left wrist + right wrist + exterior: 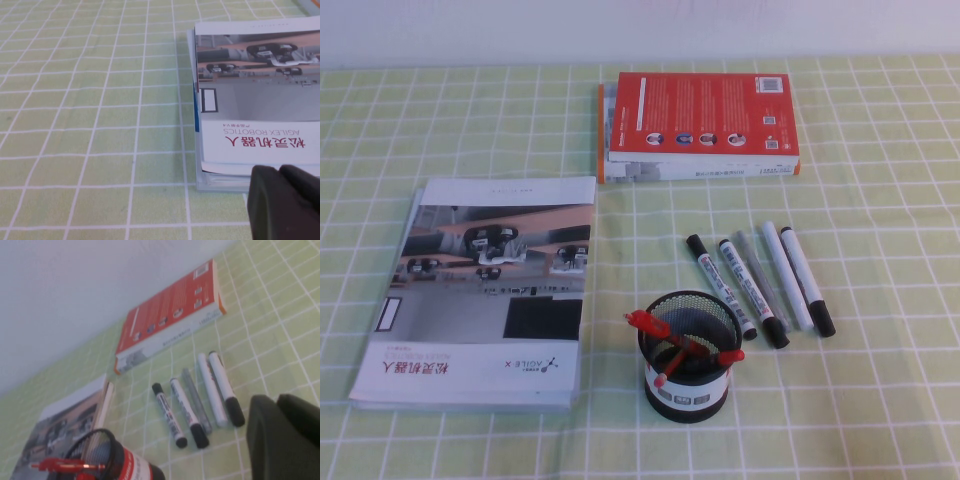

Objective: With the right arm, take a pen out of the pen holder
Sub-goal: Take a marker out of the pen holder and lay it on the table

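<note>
- Holder [688, 398] sits at the front of the table, red pens [647, 323] leaning out of it, markers [760, 285] lying just beside.
- Right gripper [277, 402] hangs short of the markers, well apart from the holder, fingers pressed together (they must spread before going down).
- Best bet: come over the highest red pen, pinch near its top, and lift straight up so the holder doesn't tip.
- Left gripper [280, 172] is parked by the booklet [250, 100], fingers together.

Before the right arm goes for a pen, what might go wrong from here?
1. The right end effector is shut, short of the loose markers; unless it opens, it would likely just shove the red pens.
2. Those pens lean crossed in the mesh pen holder, so pulling one may drag another or tip the holder.
3. A low approach could scatter the markers.
The left end effector, shut, sits by the brochure stack's corner.
</note>
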Action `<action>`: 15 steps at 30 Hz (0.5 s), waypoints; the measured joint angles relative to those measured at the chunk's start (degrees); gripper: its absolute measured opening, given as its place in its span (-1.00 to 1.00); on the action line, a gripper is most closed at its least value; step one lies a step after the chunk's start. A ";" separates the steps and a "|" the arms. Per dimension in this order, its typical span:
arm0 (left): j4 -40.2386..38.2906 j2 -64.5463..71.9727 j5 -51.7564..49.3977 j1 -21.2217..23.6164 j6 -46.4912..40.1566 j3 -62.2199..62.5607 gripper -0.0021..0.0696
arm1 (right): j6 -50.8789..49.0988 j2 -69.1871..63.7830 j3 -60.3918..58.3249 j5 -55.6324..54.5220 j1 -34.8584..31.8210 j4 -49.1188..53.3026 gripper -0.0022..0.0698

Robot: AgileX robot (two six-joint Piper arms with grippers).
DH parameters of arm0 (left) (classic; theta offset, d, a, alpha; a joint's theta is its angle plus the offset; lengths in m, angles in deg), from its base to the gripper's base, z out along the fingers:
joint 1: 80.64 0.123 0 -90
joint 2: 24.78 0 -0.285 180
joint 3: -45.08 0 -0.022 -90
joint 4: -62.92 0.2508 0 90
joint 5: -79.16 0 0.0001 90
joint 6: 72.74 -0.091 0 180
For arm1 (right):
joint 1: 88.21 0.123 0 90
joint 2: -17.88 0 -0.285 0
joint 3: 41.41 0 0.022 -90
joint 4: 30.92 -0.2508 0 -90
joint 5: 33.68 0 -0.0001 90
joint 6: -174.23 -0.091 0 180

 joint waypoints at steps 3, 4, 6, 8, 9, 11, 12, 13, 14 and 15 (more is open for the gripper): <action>0.00 0.00 0.00 0.00 0.00 0.00 -0.96 | 3.04 -5.26 2.39 2.57 0.00 0.12 -0.97; 0.00 0.00 0.00 0.00 0.00 0.00 -0.96 | 4.10 -6.67 3.07 3.04 0.00 0.12 -0.97; 0.00 0.00 0.00 0.00 0.00 0.00 -0.96 | 6.29 -9.93 4.19 3.61 0.00 0.12 -0.97; 0.00 0.00 0.00 0.00 0.00 0.00 -0.96 | 8.10 -12.49 5.05 3.86 0.00 0.12 -0.97; 0.00 0.00 0.00 0.00 0.00 0.00 -0.96 | 9.09 -13.78 5.50 3.98 0.00 0.12 -0.97; 0.00 0.00 0.00 0.00 0.00 0.00 -0.96 | 10.23 -16.05 6.22 4.23 0.00 0.12 -0.97; 0.00 0.00 0.00 0.00 0.00 0.00 -0.96 | 10.63 -17.03 6.52 4.23 0.00 0.12 -0.97; 0.00 0.00 0.00 0.00 0.00 0.00 -0.96 | 11.04 -17.73 6.95 4.23 0.00 0.12 -0.97; 0.00 0.00 0.00 0.00 0.00 0.00 -0.96 | 11.52 -18.54 7.30 4.23 0.00 0.12 -0.97; 0.00 0.00 0.00 0.00 0.00 0.00 -0.96 | 11.78 -19.26 7.81 4.23 0.00 0.12 -0.97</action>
